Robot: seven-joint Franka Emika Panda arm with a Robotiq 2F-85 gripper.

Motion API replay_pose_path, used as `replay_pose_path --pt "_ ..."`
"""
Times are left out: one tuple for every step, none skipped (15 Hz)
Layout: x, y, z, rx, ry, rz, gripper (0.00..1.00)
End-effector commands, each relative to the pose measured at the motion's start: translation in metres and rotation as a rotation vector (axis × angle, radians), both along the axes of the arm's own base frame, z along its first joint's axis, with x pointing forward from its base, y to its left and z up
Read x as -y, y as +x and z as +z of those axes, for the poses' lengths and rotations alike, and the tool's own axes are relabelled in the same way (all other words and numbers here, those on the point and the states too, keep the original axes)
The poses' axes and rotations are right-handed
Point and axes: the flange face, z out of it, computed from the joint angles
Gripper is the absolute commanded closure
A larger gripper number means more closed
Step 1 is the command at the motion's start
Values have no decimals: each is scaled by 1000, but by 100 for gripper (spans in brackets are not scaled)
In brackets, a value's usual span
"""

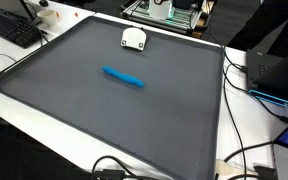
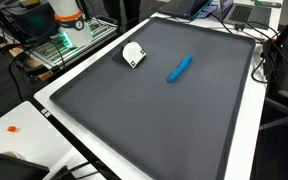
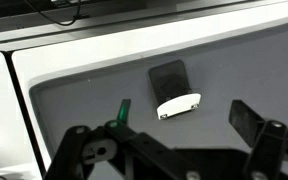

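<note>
Fingers (image 3: 246, 116): held apart, nothing gripped | small white curved plastic piece (image 3: 179, 104): set on the dark grey mat (image 1: 84, 110) of the table (image 1: 240, 125) near its edge, seen ahead between the fingers, long axis finger-to-finger | blue clay-like roll (image 1: 123, 77): laid mid-mat, well apart.

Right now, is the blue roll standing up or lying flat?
Lying flat: the blue roll rests lengthwise on the gray mat in both exterior views.

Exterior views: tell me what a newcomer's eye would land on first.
The bright blue roll, lying alone near the middle of the dark grey mat, stands out first in both exterior views. Next comes the small white object near one edge of the mat. The wrist view shows it just ahead of the open, empty end effector.
</note>
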Motion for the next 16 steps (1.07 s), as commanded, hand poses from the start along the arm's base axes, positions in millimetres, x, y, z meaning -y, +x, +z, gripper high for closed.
replay_pose_path --pt "0 0 1 -1 0 0 0" --pt "0 0 1 -1 0 0 0" --pt "0 0 1 -1 0 0 0" --pt "0 0 1 -1 0 0 0" --pt "0 0 1 -1 0 0 0" --pt "-7 3 -2 -6 20 -19 0" --pt "-17 7 -8 -24 27 -84 0" --pt "-25 9 -11 -38 42 -120 0" --pt "-35 12 -16 -44 55 -181 0" --pt "-45 16 -20 -47 71 -246 0" --pt "-53 18 -25 -38 67 -300 0" --pt "-62 22 -31 -41 71 -353 0" --pt "-69 25 -37 -29 64 -407 0" --pt "-75 26 -44 -30 67 -459 0" --pt "-80 28 -51 -28 61 -512 0" --pt "-85 28 -59 -27 50 -564 0"
